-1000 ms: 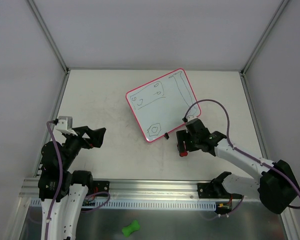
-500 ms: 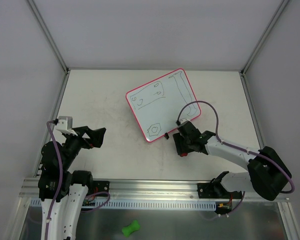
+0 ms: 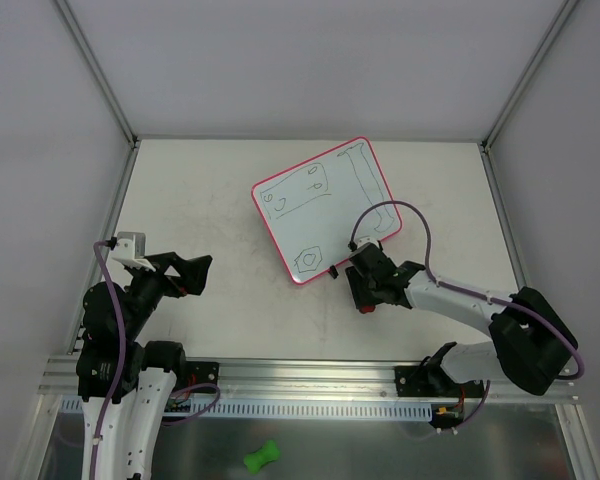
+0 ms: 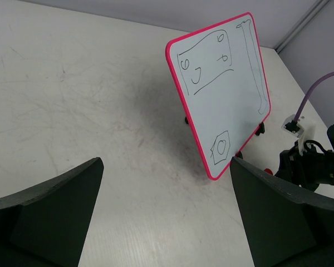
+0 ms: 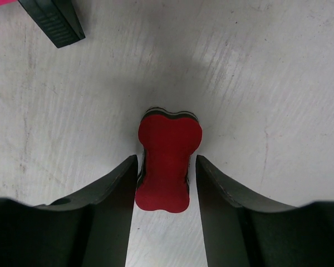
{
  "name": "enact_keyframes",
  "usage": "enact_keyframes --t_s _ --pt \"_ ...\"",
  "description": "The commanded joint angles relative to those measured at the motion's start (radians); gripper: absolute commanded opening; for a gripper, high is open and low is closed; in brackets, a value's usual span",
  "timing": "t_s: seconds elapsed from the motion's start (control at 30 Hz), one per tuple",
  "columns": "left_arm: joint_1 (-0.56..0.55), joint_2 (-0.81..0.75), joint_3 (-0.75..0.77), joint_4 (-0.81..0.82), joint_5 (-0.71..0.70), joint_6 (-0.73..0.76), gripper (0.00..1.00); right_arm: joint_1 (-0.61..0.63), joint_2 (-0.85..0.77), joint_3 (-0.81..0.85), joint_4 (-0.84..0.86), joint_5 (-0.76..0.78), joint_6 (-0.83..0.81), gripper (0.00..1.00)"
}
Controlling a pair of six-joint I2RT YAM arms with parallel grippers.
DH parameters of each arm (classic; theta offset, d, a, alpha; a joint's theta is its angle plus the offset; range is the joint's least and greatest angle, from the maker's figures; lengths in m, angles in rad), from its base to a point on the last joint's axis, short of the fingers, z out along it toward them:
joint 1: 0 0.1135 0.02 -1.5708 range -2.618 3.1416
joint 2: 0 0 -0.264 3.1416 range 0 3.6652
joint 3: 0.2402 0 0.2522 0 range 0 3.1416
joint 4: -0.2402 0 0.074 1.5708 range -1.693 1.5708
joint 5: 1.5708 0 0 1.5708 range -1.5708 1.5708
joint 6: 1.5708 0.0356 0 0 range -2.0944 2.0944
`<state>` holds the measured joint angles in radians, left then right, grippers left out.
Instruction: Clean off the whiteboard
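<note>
The whiteboard (image 3: 325, 205), white with a pink-red frame and dark marker doodles, rests tilted on black feet at the table's middle back; the left wrist view shows the whiteboard (image 4: 222, 94) too. A small red bone-shaped eraser (image 5: 167, 164) lies flat on the table just off the board's near right edge. My right gripper (image 3: 364, 298) is low over it, with one finger on each side of the eraser's waist. The left finger is against it and a thin gap shows at the right finger. My left gripper (image 3: 195, 272) hangs wide open at the left, holding nothing.
One black foot (image 5: 53, 22) of the board stands just beyond the eraser. A green bone-shaped piece (image 3: 262, 457) lies below the metal rail (image 3: 280, 375) at the near edge. White walls enclose the table on three sides.
My right gripper moved a little left, down over the eraser, and its jaws narrowed around it. The left arm and the whiteboard stayed put.
</note>
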<state>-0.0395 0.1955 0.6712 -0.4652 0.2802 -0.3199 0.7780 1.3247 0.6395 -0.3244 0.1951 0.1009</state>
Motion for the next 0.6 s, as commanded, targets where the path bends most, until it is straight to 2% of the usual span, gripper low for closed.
enact_keyframes --t_s 0.0,0.17,0.2,0.37,0.47,0.5,0.57 --pt "-0.002 0.005 -0.005 0.016 0.017 0.025 0.99 0.009 0.018 0.043 0.015 0.033 0.01 0.41" --pt "-0.002 0.005 -0.007 0.017 0.019 0.025 0.99 0.012 0.013 0.045 0.016 0.038 0.008 0.37" --pt "-0.002 0.005 -0.005 0.016 0.017 0.025 0.99 0.012 0.014 0.046 0.015 0.041 0.005 0.3" --pt "-0.002 0.007 -0.007 0.017 0.016 0.025 0.99 0.014 0.014 0.051 0.01 0.037 0.0 0.13" --pt "-0.002 0.008 -0.009 0.017 0.016 0.025 0.99 0.015 -0.015 0.052 0.004 0.043 -0.004 0.06" --pt "-0.002 0.009 -0.009 0.016 0.016 0.025 0.99 0.017 -0.025 0.051 0.004 0.044 -0.007 0.01" --pt "-0.002 0.01 -0.007 0.016 0.017 0.025 0.99 0.02 -0.062 0.055 0.004 0.049 -0.015 0.0"
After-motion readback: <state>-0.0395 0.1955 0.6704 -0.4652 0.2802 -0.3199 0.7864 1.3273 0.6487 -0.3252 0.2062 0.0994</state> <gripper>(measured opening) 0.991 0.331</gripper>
